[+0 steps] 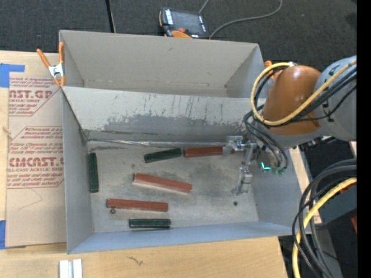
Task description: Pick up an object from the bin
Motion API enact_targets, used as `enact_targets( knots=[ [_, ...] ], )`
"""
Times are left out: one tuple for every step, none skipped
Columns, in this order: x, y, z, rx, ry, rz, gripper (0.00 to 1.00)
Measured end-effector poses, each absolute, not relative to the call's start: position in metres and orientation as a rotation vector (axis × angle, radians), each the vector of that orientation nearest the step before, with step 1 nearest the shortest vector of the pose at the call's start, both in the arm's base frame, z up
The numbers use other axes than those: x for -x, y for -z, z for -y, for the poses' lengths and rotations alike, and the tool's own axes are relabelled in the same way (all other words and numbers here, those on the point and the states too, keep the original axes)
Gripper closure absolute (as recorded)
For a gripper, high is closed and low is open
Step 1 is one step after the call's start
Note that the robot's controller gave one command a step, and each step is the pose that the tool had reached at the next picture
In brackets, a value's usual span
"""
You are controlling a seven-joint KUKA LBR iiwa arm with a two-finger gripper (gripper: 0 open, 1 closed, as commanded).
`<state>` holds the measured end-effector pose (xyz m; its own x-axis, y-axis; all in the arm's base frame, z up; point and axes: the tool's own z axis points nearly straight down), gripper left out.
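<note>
At lower centre a dark green stick (149,224) lies loose. At right the gripper (243,183) hangs over bare bin floor (214,207), spread or pressed together I cannot tell. Nearest, behind it, a red-brown bar (203,152) has its right end hidden by the wrist.

OPEN: bin (75,155) floor toward front-right corner | OBSTRUCTED: red-brown bar (162,183) mid-floor; green stick (163,154) and brown stick (203,151) near back wall; more sticks (137,204) front-left.
</note>
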<state>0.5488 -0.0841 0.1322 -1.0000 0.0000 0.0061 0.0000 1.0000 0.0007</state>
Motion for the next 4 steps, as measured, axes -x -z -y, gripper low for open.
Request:
enact_targets(
  knots=[
    [-0.555, -0.067, 0.005, 0.168, 0.006, 3.134, 0.0],
    [-0.545, -0.069, -0.061, 0.126, 0.006, 3.138, 0.0],
    [-0.546, -0.07, -0.056, 0.134, 0.001, 3.139, 1.0],
    [-0.58, -0.215, -0.026, 0.079, 0.001, 3.152, 1.0]
  ],
)
